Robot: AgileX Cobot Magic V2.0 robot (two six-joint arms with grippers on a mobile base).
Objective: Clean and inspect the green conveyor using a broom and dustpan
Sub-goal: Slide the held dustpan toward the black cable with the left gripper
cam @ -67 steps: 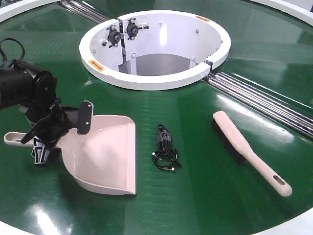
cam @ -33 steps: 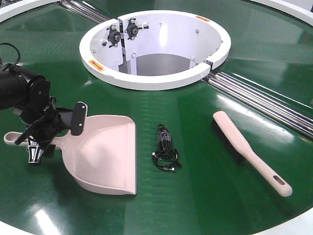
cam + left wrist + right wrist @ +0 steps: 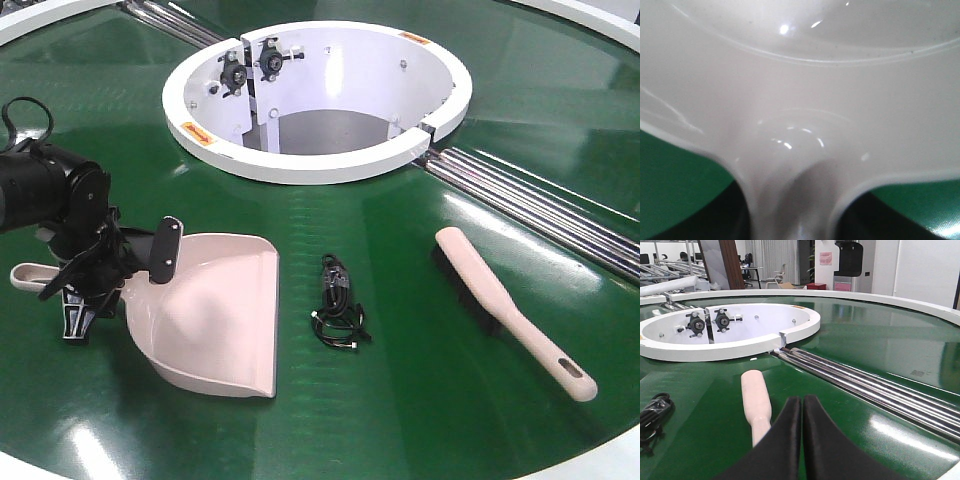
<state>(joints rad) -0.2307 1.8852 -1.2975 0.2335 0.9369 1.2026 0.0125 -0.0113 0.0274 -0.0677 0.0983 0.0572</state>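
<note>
The pale pink dustpan lies on the green conveyor at the left, its handle pointing left. My left gripper is down over the neck of that handle, open, with one black finger behind it and the other in front. The left wrist view is filled by the dustpan close up, out of focus. The pink broom lies flat at the right, bristles down. In the right wrist view my right gripper is shut and empty, just right of the broom.
A tangled black cable lies between dustpan and broom. The white ring-shaped housing stands at the back centre. Chrome roller rods run diagonally at the right. The belt's white rim curves along the near right edge.
My left gripper has come down a little over the handle neck. The dustpan has shifted slightly. Broom and cable have not moved.
</note>
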